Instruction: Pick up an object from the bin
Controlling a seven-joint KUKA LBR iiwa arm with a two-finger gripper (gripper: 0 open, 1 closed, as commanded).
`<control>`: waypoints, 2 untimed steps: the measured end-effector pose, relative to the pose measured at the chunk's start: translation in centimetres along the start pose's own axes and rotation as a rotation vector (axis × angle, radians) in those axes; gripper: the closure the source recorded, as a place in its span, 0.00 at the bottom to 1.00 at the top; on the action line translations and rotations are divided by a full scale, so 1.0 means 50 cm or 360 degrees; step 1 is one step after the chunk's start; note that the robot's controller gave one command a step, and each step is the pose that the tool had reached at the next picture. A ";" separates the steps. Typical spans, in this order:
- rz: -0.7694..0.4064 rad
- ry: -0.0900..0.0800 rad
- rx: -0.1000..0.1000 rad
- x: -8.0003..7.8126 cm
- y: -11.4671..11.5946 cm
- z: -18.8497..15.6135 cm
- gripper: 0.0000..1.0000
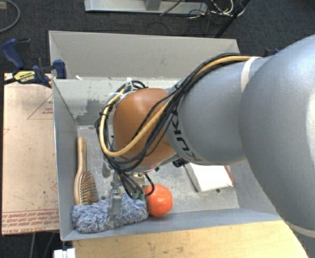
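My gripper (116, 204) reaches down from under the orange wrist cover into the bin's front left corner. Its tip rests on a fuzzy blue-grey cloth (93, 218) that lies bunched along the front wall. Just right of the gripper, an orange ball (159, 201) touches the cloth's right end. To the left, a wooden hairbrush (84, 181) lies lengthwise along the left wall, bristle head toward the front.
A flat white box (210, 177) with a red edge lies on the bin floor at the right, partly under the arm. The arm and its cables cover the middle of the bin.
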State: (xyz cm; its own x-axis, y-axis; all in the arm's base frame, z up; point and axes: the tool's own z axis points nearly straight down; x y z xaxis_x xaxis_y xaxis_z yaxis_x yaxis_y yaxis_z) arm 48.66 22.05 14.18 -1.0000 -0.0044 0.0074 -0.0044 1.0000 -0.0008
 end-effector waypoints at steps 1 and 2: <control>0.0007 -0.0010 -0.0002 -0.004 -0.002 -0.009 0.00; -0.0093 -0.0022 -0.0007 -0.005 -0.002 0.036 0.00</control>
State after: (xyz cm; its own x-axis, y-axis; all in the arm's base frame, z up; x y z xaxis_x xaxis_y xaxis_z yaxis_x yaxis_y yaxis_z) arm 48.91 21.96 12.39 -0.9980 -0.0629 -0.0064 -0.0630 0.9980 0.0039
